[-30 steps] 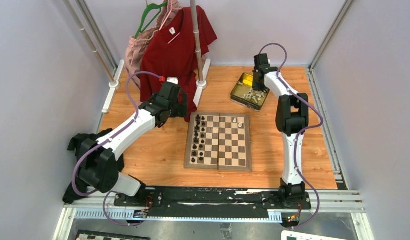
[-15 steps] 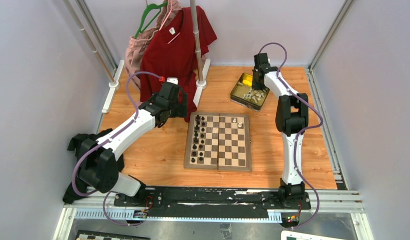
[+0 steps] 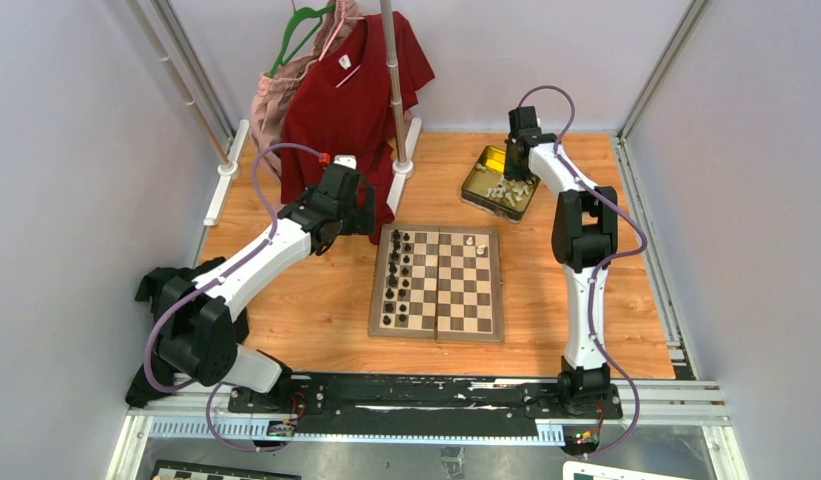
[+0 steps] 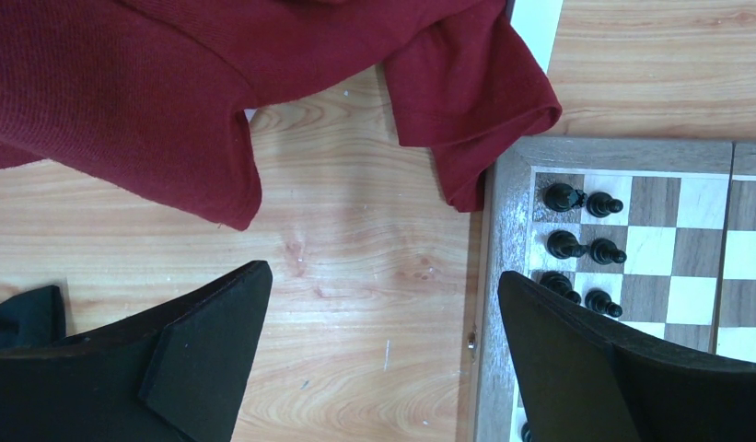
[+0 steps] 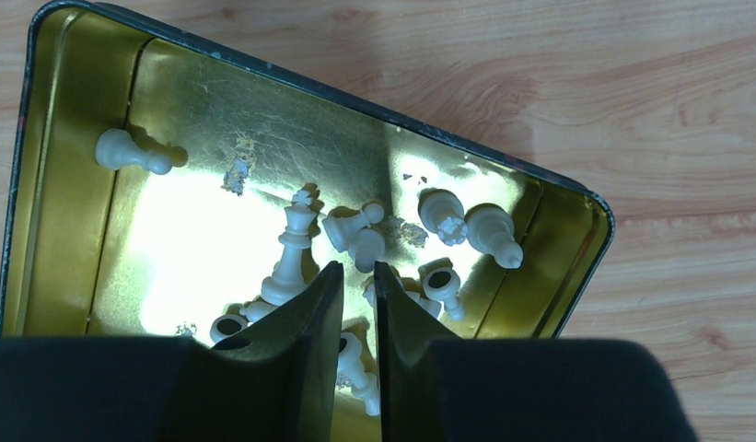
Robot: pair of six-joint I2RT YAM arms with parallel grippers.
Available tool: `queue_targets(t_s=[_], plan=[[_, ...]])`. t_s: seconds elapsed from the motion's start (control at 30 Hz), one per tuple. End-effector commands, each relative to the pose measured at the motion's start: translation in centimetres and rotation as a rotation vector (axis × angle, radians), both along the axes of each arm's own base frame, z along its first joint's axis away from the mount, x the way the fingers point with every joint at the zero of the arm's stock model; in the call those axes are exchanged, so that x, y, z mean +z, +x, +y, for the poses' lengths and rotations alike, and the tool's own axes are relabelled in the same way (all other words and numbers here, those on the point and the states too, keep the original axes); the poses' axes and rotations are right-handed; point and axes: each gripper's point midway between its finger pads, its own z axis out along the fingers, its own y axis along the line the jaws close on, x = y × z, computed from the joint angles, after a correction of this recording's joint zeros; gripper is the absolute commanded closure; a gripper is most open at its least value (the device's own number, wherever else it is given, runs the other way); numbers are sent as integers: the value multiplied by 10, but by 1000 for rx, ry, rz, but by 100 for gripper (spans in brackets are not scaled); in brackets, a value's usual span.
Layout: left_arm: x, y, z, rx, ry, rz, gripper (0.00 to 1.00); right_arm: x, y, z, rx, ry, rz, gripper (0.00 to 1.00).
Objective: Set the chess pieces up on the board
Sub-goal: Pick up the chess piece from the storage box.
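The board [image 3: 378,300] lies mid-table, with black figures [image 3: 394,270] in two columns on its left side and two white chess pieces [image 3: 476,243] near its far edge. Several more white chess pieces [image 5: 296,249] lie loose in the gold tin [image 5: 42,110] at the back right. My right gripper [image 5: 354,267] hangs just over that pile, its fingers nearly together with only a thin gap and nothing seen between the tips; it also shows in the top view [image 3: 516,168]. My left gripper [image 4: 383,272] is wide open and empty over bare wood beside the board's left border [image 4: 503,184].
A red shirt [image 3: 351,90] and a pink garment [image 3: 276,100] hang on a rack pole [image 3: 394,90] at the back; the shirt hem [image 4: 466,110] reaches the board's far left corner. Metal frame rails run along both table sides.
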Motion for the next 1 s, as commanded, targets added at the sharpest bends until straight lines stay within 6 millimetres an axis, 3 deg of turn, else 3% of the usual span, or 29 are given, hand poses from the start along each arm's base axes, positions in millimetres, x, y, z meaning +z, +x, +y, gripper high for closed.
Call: queue_targets(t_s=[0.0, 0.53, 0.97], plan=[[5, 2, 1, 11, -11, -13, 0, 8, -5, -7, -9, 10, 0, 74], [4, 4, 2, 11, 1, -6, 0, 0, 5, -9, -10, 3, -2, 74], [1, 5, 1, 8, 5, -2, 0, 0, 5, -12, -11, 2, 0, 93]])
